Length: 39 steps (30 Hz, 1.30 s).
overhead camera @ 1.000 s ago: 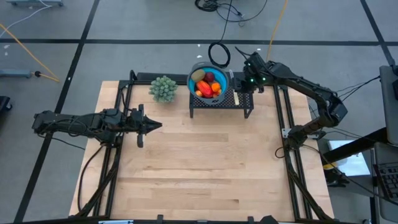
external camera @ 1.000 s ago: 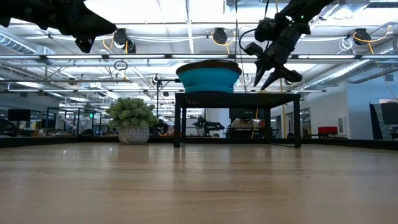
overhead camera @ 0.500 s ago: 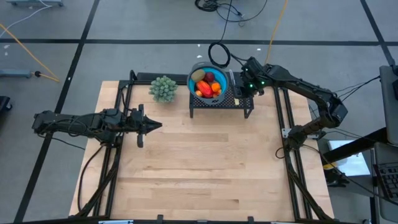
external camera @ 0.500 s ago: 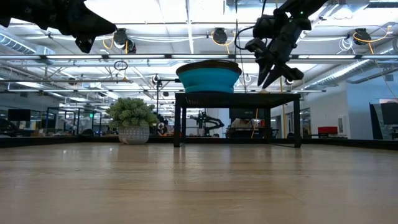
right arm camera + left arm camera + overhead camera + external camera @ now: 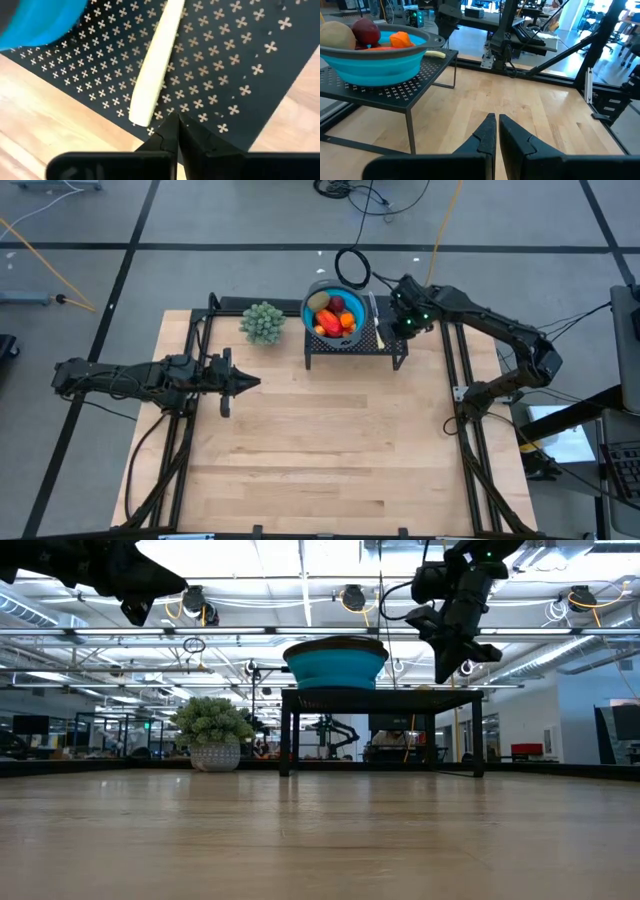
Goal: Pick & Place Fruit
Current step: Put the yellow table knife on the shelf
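Since a second ago the right gripper (image 5: pixel 176 120) has snapped closed, empty, above the black stand (image 5: pixel 390 343) beside a pale stick (image 5: pixel 155 65); fruit (image 5: pixel 334 314) stays heaped in the blue bowl (image 5: pixel 310 320), left gripper (image 5: pixel 252 381) closed, waiting over the table

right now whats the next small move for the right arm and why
Probably reopen the right gripper and lower it over the pale yellow piece on the black stand: its fingers are shut, empty, just past the piece's end.
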Available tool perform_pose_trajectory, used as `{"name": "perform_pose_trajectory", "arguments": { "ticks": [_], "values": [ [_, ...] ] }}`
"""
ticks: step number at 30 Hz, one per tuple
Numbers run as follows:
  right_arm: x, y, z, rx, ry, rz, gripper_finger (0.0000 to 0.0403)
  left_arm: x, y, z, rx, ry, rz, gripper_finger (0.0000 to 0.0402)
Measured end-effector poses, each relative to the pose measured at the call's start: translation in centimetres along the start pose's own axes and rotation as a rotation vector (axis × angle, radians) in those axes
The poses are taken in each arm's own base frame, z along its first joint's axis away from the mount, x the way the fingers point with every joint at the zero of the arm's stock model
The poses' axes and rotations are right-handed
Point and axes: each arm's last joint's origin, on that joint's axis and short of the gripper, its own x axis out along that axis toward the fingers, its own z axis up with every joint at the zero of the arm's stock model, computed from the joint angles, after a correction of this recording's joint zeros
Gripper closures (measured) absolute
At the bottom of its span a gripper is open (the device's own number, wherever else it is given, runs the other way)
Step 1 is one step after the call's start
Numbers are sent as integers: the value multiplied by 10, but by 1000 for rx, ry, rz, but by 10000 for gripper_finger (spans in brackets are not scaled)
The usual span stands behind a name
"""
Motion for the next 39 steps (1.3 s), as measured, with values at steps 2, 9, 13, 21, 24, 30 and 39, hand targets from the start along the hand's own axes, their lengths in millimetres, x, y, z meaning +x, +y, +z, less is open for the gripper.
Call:
{"name": "perform_pose_trajectory", "arguments": {
  "ticks": [2, 9, 13, 21, 24, 30, 39],
  "values": [
    [0, 2, 0, -11, -6, 3, 402, 0, 0, 0, 0, 0, 0, 382],
    [4, 8, -1, -32, -16, 10, 402, 0, 0, 0, -7, 0, 0, 382],
    [7, 12, -2, -51, -31, -20, 402, 0, 0, 0, -7, -1, 0, 382],
    [6, 14, -2, -58, -52, -32, 402, 0, 0, 0, -7, -2, 0, 382],
    [7, 16, -3, -66, -57, -33, 402, 0, 0, 0, -7, -1, 0, 382],
    [7, 17, -3, -61, -58, -31, 402, 0, 0, 0, -6, -1, 1, 382],
    [8, 20, -5, -67, -65, -45, 403, 0, 0, 0, -5, -1, 1, 382]
  ]
}}
